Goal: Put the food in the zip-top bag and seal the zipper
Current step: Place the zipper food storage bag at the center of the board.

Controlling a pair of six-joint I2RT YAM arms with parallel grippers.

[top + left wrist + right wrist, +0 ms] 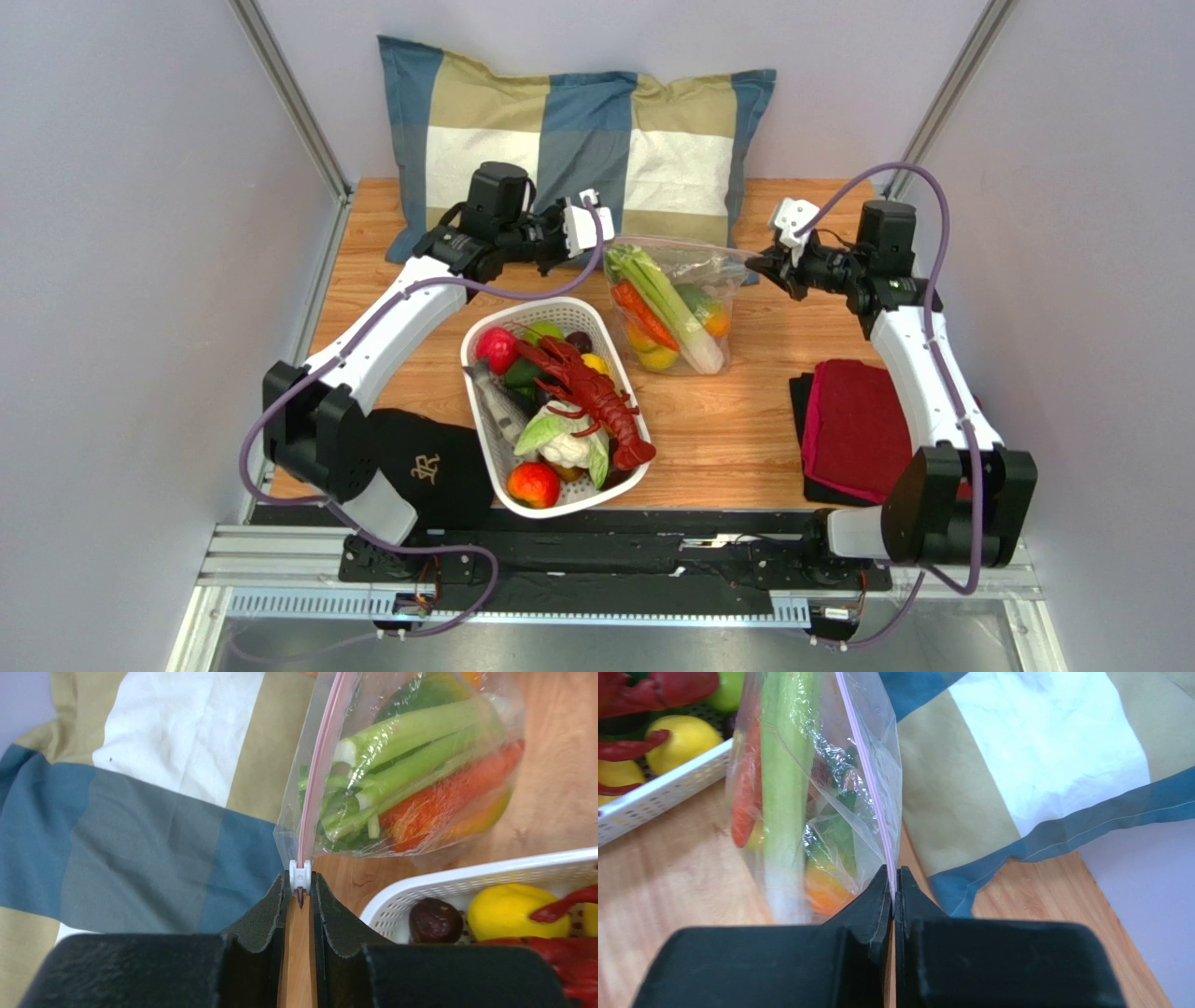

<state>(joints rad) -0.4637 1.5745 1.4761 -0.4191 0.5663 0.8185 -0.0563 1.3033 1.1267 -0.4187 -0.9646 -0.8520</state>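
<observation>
the left gripper (300,885) is reaching in from 6 o'clock, its jaws standing a narrow gap apart with the table (298,952) showing between them. a white slider (300,873) is sitting between the fingertips; whether they are pinching it is unclear. the zipper (319,763) is running from the slider toward 12 o'clock along the bag (291,829). inside, at 1 to 2 o'clock, a green stalk (414,735) is lying beside an orange-red piece (449,798). a basket (449,885) is sitting at 4 o'clock, holding a lemon (507,910) and a dark fruit (435,920). a pillow (140,812) is filling 9 to 11 o'clock.
</observation>
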